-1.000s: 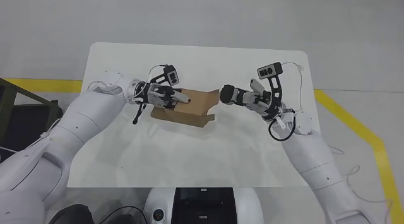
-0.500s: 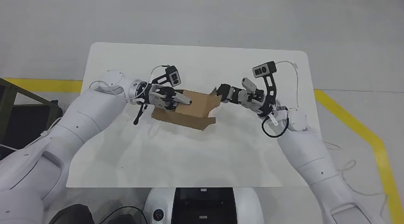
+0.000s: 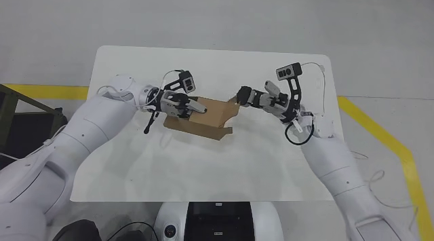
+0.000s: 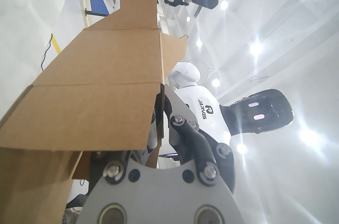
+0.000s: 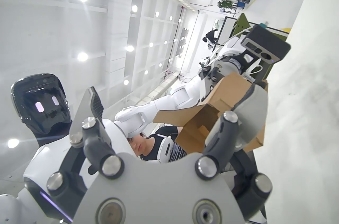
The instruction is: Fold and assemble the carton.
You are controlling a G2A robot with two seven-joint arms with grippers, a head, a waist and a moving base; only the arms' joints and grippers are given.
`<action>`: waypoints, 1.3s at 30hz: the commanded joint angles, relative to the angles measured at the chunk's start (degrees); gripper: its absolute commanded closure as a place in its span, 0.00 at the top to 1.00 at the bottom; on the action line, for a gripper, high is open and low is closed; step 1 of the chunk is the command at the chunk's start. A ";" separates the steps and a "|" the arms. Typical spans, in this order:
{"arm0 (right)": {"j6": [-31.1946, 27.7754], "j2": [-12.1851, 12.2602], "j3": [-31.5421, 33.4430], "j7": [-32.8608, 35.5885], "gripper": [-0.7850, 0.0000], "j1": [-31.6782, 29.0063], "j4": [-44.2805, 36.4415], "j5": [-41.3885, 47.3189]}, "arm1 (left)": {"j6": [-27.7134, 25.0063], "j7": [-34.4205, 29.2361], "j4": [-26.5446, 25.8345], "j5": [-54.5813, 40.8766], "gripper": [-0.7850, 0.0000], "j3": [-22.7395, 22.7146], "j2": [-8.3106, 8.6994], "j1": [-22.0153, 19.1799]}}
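Starting with the brown carton (image 3: 207,113): half folded, flaps sticking out at both ends, near the middle of the white surface (image 3: 203,173). Looks light and thin, likely easy to lift with one grip. Probably stiff on the flat sides, but bends at the fold lines and could crush or tear if squeezed hard. Best held on a flat flap edge close to a fold, not on a loose corner. No writing or label seen on it. Held at its left end by the left end effector (image 3: 192,106), pinched tight on a flap edge. Just beside its right flap, the right end effector (image 3: 242,96), spread wide and holding nothing; cannot tell if touching.
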 commanded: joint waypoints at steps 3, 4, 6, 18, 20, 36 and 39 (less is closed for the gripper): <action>-0.18 -0.38 -0.59 -0.44 1.00 1.55 2.88 -1.09 | 0.00 0.00 -0.87 -0.42 0.00 0.23 0.25 0.08; -0.27 -0.55 -0.91 -0.43 1.00 2.00 3.69 -1.02 | 0.05 0.00 -1.06 -0.53 0.00 0.29 0.32 0.10; -0.29 -0.96 -1.53 0.05 1.00 2.81 5.16 0.22 | 0.08 0.00 -1.31 -0.72 0.00 0.33 0.48 0.10; 2.64 -2.47 -2.02 9.02 1.00 2.70 4.83 12.13 | -0.42 0.00 -0.29 -0.75 0.00 0.69 1.02 -0.24; 3.21 -2.53 -1.72 9.59 1.00 2.20 3.99 12.78 | -0.59 0.00 0.06 -0.77 0.00 0.71 1.01 -0.41; 4.67 -3.21 -2.15 9.20 1.00 -1.72 -1.01 11.38 | -1.73 0.00 2.33 -0.81 0.00 -0.27 0.96 -0.83; 4.63 -3.36 -2.33 8.83 1.00 -2.31 -1.86 11.04 | -1.88 0.00 2.58 -0.56 0.00 -0.47 0.92 -0.79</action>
